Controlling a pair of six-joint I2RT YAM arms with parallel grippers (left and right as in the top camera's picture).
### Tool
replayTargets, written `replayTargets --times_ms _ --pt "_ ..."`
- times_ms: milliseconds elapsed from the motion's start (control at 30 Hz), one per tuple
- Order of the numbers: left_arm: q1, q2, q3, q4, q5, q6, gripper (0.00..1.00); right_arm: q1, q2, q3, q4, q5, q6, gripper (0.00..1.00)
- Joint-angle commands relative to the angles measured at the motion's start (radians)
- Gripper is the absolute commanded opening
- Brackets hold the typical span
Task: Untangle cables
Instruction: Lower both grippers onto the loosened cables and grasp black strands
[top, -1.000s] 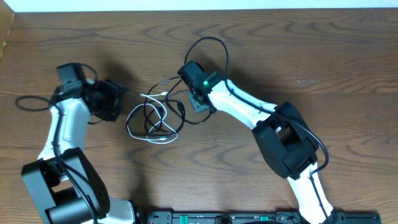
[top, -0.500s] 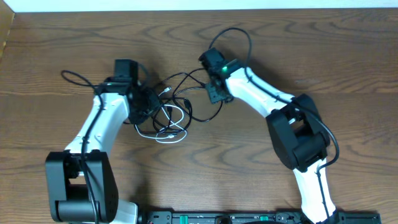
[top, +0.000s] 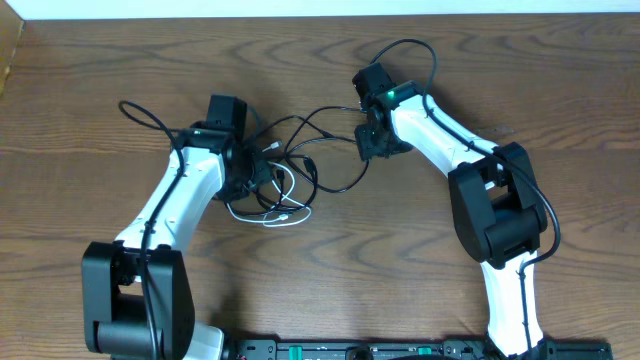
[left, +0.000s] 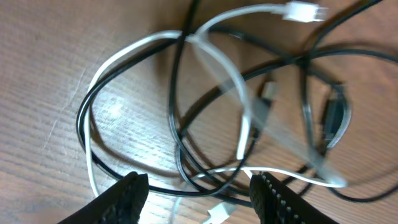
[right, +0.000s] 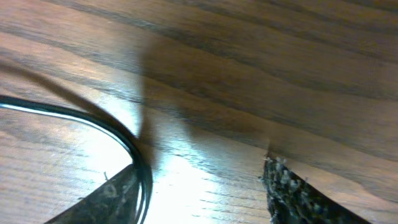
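The black cable (left: 176, 93) and the white cable (left: 134, 48) lie looped through each other on the wooden table. In the overhead view this tangle (top: 285, 190) sits left of centre. My left gripper (top: 248, 172) hovers over the tangle's left side, open; the wrist view shows its gripper (left: 199, 202) straddling strands of both cables and a white plug (left: 217, 214). My right gripper (top: 376, 140) stands open at the tangle's right end. In its wrist view the gripper (right: 199, 193) has bare wood between the fingers, and a black cable (right: 134, 155) runs along the left finger's inner side.
Each arm carries its own thicker black wire, looping out at the left (top: 140, 115) and the right (top: 410, 48). The table's far edge (top: 320, 14) runs along the top. The arm bases stand near the front edge.
My left arm has swung right from the table's left side onto the tangle. My right arm has moved up and right, and the black cable now stretches out toward it.
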Motion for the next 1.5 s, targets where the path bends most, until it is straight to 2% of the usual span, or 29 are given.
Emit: replayTargets --times_ms 0,167,233,433,600,867,933,967,1033,1067,1200,1367,1467 --pt "-0.036 -0.045 0.062 -0.028 -0.015 0.014 0.57 -0.006 0.041 -0.028 -0.003 -0.151 -0.028 0.56" --pt "-0.126 -0.045 0.059 -0.055 -0.009 0.015 0.57 -0.004 0.041 -0.028 -0.007 -0.182 -0.027 0.49" --pt "-0.171 -0.034 0.056 -0.055 -0.009 0.015 0.53 -0.001 0.041 -0.028 -0.01 -0.182 -0.027 0.46" --pt "-0.27 0.035 0.056 0.013 -0.009 0.013 0.5 0.003 0.041 -0.028 -0.017 -0.182 -0.027 0.42" --pt "-0.315 0.116 0.056 0.085 -0.01 0.013 0.48 0.003 0.041 -0.028 -0.019 -0.182 -0.027 0.38" --pt "-0.323 0.227 0.056 0.143 -0.01 -0.017 0.46 0.005 0.041 -0.029 -0.019 -0.181 -0.027 0.37" --pt "-0.323 0.251 0.056 0.153 -0.014 -0.017 0.42 0.005 0.041 -0.029 -0.019 -0.181 -0.027 0.37" --pt "-0.323 0.26 0.056 0.157 -0.013 -0.017 0.36 0.005 0.041 -0.029 -0.019 -0.181 -0.027 0.37" --pt "-0.323 0.272 0.056 0.16 -0.013 -0.017 0.2 0.005 0.041 -0.029 -0.019 -0.181 -0.027 0.37" --pt "-0.323 0.273 0.056 0.159 -0.013 -0.016 0.08 0.005 0.041 -0.029 -0.019 -0.181 -0.027 0.36" --pt "-0.314 0.239 0.056 0.148 -0.013 0.002 0.08 0.005 0.041 -0.032 -0.019 -0.177 -0.027 0.34" --pt "-0.282 0.13 0.056 0.103 -0.012 0.04 0.07 0.004 0.041 -0.051 0.0 -0.177 -0.027 0.25" --pt "-0.259 0.052 0.056 0.08 -0.013 0.041 0.08 0.004 0.041 -0.058 0.007 -0.178 -0.027 0.24"
